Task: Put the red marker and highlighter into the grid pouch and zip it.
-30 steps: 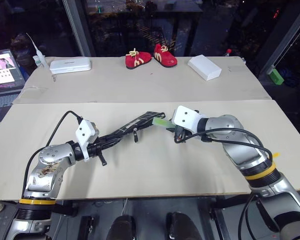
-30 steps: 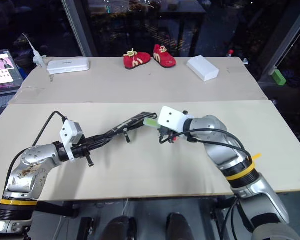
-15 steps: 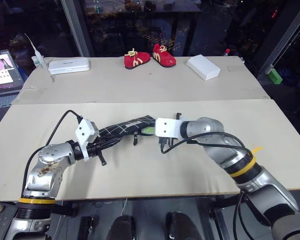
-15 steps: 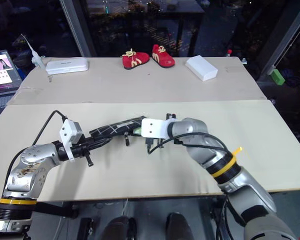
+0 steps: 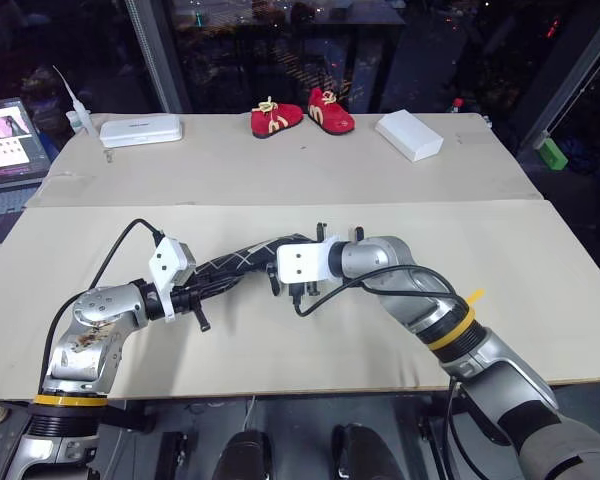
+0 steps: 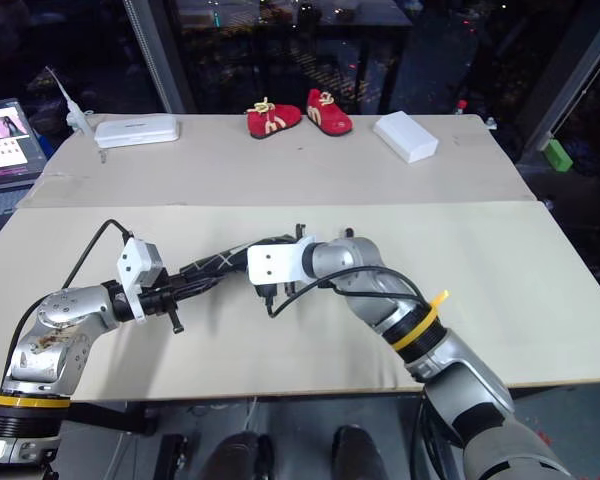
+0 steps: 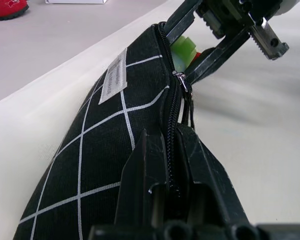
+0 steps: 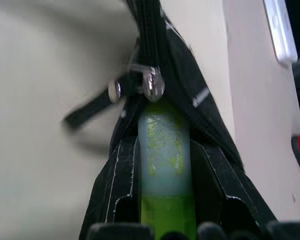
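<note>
Pouch end is pinched shut-tight by the left gripper (image 7: 167,200); the grid pouch (image 5: 242,262) is held off the table, soft fabric judged to sag and fold. At its open mouth the highlighter (image 8: 164,150) is clamped between the part-closed jaws of the right gripper (image 5: 298,262): light, rigid, smooth, judged liable to slip. Red marker, likely, just discernible beside it.

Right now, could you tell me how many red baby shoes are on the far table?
2: the left shoe and the right shoe sit side by side at the far table's back edge. None seem hidden.
</note>
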Available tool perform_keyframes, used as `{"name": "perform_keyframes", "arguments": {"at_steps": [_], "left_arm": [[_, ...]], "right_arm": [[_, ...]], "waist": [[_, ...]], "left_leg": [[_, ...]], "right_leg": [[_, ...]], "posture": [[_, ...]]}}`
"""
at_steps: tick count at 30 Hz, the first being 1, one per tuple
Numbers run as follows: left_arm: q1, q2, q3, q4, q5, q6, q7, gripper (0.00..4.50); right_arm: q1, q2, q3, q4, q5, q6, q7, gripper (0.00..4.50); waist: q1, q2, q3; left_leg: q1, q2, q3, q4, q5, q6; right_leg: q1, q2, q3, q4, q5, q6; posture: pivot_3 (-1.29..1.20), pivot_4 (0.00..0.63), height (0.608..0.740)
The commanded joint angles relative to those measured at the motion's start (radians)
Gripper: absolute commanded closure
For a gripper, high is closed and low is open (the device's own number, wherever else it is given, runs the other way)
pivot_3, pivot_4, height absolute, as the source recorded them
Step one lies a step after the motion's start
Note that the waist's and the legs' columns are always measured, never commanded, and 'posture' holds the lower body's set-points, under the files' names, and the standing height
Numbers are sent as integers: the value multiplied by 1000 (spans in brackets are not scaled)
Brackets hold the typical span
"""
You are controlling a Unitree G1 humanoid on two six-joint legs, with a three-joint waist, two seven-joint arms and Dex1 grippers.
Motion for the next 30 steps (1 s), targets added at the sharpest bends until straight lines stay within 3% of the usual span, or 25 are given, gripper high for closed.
{"name": "perform_keyframes", "arguments": {"at_steps": [1, 2, 4, 9, 14, 18, 23, 30], "left_arm": [[-29, -3, 1, -9, -23, 1, -9, 4500], [-29, -4, 1, -9, -22, 1, -10, 4500], [-31, -5, -1, -8, -23, 2, -11, 4500], [-36, -8, -4, -5, -23, 2, -12, 4500], [-29, -10, -4, -10, -25, 4, -9, 4500], [-19, -11, 1, -11, -26, 1, -3, 4500], [-4, -15, 4, -21, -27, 0, 6, 4500], [18, -20, 6, -41, -29, 0, 16, 4500]], "right_arm": [[-12, 23, -49, -27, 37, -26, -11, 3479], [-11, 19, -55, -23, 34, -20, -11, 3479], [-7, 15, -85, -30, 68, 17, 15, 2478], [-10, 7, -147, -12, 94, 54, 7, 957], [38, -59, -208, -61, 161, 70, 65, 957], [131, -144, -356, -194, 429, 210, 245, 957], [151, -225, -465, -206, 526, 342, 244, 957], [94, -121, -481, -70, 458, 676, -80, 957]], "waist": [[0, 0, 0], [0, 0, 0], [-1, 0, 0], [-1, 0, 0], [0, 0, 0], [6, 0, 0], [0, 0, 0], [-5, 0, 0]], "left_leg": [[0, 0, 0, 0, 0, 0], [0, 0, 0, 0, 0, 0], [0, 0, 0, 0, 0, 0], [0, 0, 0, 0, 0, 0], [0, 0, 0, 0, 0, 0], [-1, 0, 0, 0, 0, 0], [1, 0, -1, 0, 0, 0], [5, 2, 0, 0, 0, 0]], "right_leg": [[0, 0, 0, 0, 0, 0], [0, 0, 0, 0, 0, 0], [0, 0, 0, 0, 0, 0], [0, 0, 0, 0, 0, 0], [0, 0, 0, 0, 0, 0], [0, 0, 0, -1, 0, 0], [1, -1, 1, 0, 0, 0], [2, 1, 3, 3, 0, -1]], "posture": [[0, 150, 740], [0, 150, 740], [0, 150, 740], [0, 150, 740], [0, 150, 740], [0, 150, 740], [0, 150, 740], [0, 150, 740]]}}
